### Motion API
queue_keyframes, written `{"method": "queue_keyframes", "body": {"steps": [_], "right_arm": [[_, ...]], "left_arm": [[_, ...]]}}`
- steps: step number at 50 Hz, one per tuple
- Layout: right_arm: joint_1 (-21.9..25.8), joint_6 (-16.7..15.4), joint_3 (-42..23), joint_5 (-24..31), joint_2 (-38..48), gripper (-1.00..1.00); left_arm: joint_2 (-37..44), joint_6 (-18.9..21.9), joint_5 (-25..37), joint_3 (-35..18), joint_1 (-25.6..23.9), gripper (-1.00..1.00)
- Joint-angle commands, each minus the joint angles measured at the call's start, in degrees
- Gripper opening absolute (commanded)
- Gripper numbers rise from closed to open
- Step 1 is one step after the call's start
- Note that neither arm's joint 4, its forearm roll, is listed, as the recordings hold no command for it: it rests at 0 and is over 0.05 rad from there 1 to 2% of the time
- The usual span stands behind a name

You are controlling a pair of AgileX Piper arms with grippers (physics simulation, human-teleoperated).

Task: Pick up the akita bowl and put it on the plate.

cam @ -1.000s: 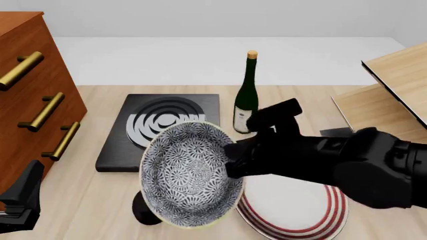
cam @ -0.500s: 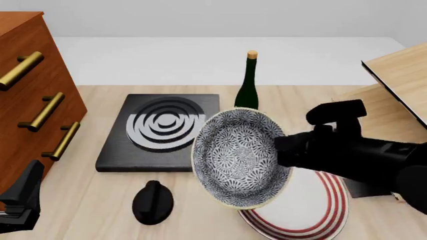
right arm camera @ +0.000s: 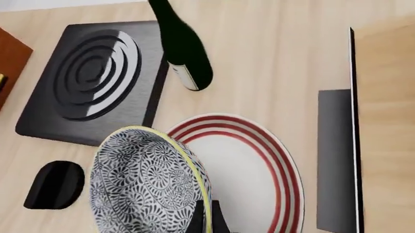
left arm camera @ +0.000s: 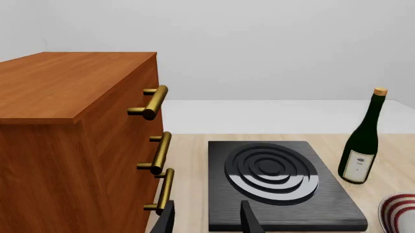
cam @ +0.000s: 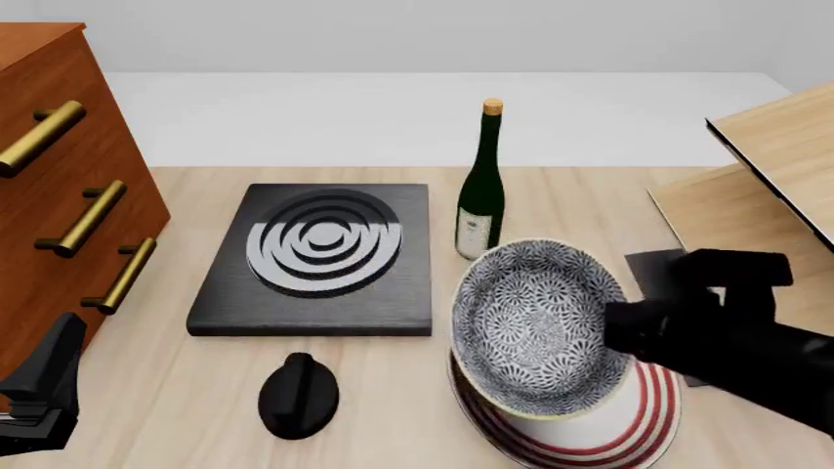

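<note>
The akita bowl (cam: 534,327), white with dense dark-blue flowers and a yellowish rim, hangs tilted with its opening facing the front camera. My right gripper (cam: 615,332) is shut on its right rim. It sits over the left part of the plate (cam: 651,405), a flat white plate with red rings. Whether its lower edge touches the plate I cannot tell. The right wrist view shows the bowl (right arm camera: 146,184) over the left part of the plate (right arm camera: 259,170), with the right gripper (right arm camera: 206,216) pinching the rim. My left gripper (cam: 42,391) rests at the near left, and in its own view the left gripper (left arm camera: 207,211) is open with nothing in it.
A black square slab (cam: 319,259) with grey rings lies left of the plate, with a green wine bottle (cam: 481,195) behind the bowl. A small black knob (cam: 299,394) lies near the front. A wooden drawer cabinet (cam: 53,195) stands at left, and wooden boards (cam: 769,186) at right.
My right gripper has carried the bowl rightward and lower, from above the black knob to over the plate. The left arm has not moved.
</note>
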Motion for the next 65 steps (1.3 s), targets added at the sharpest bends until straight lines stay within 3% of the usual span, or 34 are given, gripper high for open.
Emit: {"method": "queue_keyframes", "body": {"steps": [1, 19, 44, 45, 48, 65], "right_arm": [[-4.99, -0.28, 4.36, -4.36, 1.43, -1.0], [-6.34, 1.9, 9.31, -16.64, 10.15, -1.0], [-6.09, 1.53, 11.99, -21.47, 13.7, -1.0], [-6.26, 1.19, 11.82, -21.29, 13.52, 1.0], [-7.1, -0.88, 10.58, -19.55, 10.52, 1.0], [-8.34, -2.14, 9.72, -16.69, 5.52, 1.0]], "left_arm": [[0.0, 0.02, 0.0, 0.0, -0.01, 1.0], [0.0, -0.01, 0.0, 0.0, 0.0, 1.0], [0.0, 0.0, 0.0, 0.0, 0.0, 1.0], [-0.01, -0.01, 0.0, 0.0, 0.0, 1.0], [0.01, -0.02, 0.0, 0.0, 0.0, 1.0], [0.0, -0.01, 0.0, 0.0, 0.01, 1.0]]}}
